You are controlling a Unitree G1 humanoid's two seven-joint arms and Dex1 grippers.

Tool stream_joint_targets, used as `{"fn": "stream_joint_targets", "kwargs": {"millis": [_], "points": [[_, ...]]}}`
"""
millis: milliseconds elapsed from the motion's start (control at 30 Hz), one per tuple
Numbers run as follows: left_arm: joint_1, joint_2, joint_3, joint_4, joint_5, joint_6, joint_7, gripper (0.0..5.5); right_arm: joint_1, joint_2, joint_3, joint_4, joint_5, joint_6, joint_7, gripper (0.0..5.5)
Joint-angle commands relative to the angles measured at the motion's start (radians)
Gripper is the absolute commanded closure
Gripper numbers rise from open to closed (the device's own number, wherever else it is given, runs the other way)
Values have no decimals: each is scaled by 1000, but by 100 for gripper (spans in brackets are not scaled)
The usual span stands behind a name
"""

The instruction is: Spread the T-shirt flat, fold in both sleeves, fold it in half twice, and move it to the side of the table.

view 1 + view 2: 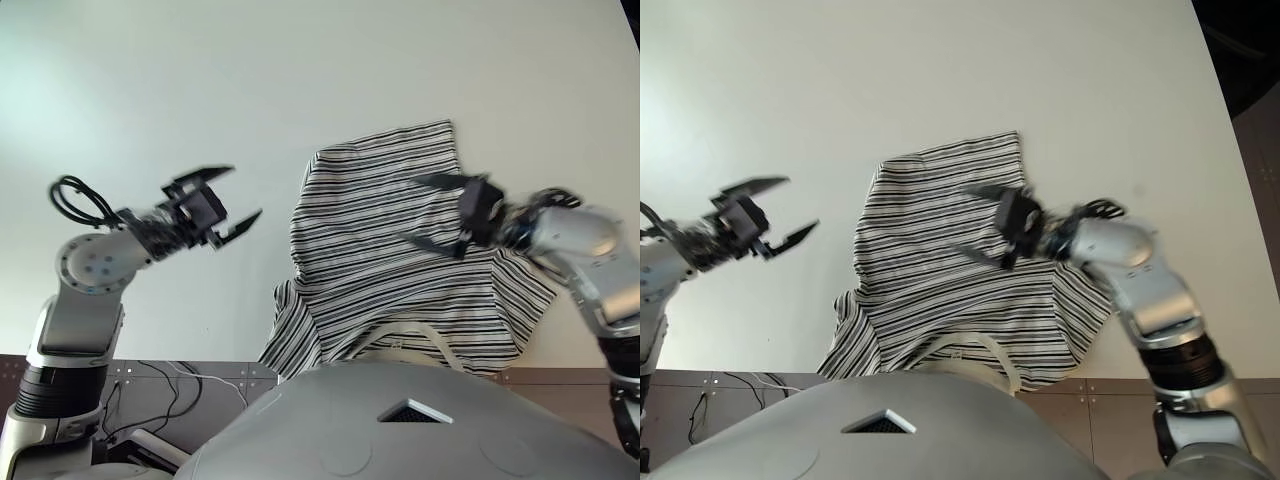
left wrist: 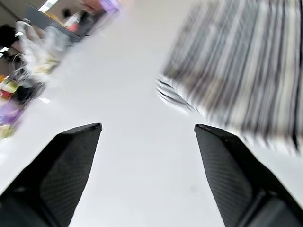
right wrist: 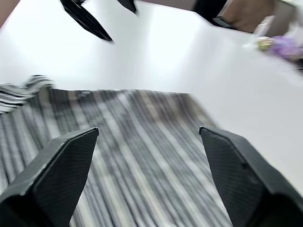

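Striped T-shirt (image 1: 370, 280) lies rumpled on white table (image 1: 150, 80). Right gripper (image 1: 407, 209), fingers spread, is over the cloth; left gripper (image 1: 246, 192), fingers spread, is beside it.

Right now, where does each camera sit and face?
Left eye: on the head, facing down at the T-shirt on the table; left gripper and right gripper show.
Right eye: same, beside it.
Left wrist: behind the left gripper, facing the T-shirt edge.
Right wrist: behind the right gripper, above the T-shirt.
All show the T-shirt.
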Motion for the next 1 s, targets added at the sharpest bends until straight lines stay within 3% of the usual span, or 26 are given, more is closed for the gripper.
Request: {"fn": "stream_joint_targets", "kwargs": {"millis": [33,133,233,367,633,800,1000], "points": [[36,79,-93,48,18,-147,-170,186,-1,57,140,89,-238,-11,-94,155],[8,65,-132,91,23,-200,-213,186,-20,87,187,172,-356,-25,-132,155],[-48,-22,-206,146,73,-225,-181,186,-53,116,217,237,-418,-44,-128,155],[-140,-169,-269,331,211,-263,-6,186,-91,146,228,298,-440,-71,-101,155],[-368,-266,-346,742,432,-399,290,186,-134,121,262,377,-505,-164,-43,155],[-530,-411,-354,983,370,-503,360,186,-165,118,271,418,-527,-230,-13,155],[-682,-464,-382,1254,408,-583,397,186,-200,138,278,467,-541,-280,8,155]]}}
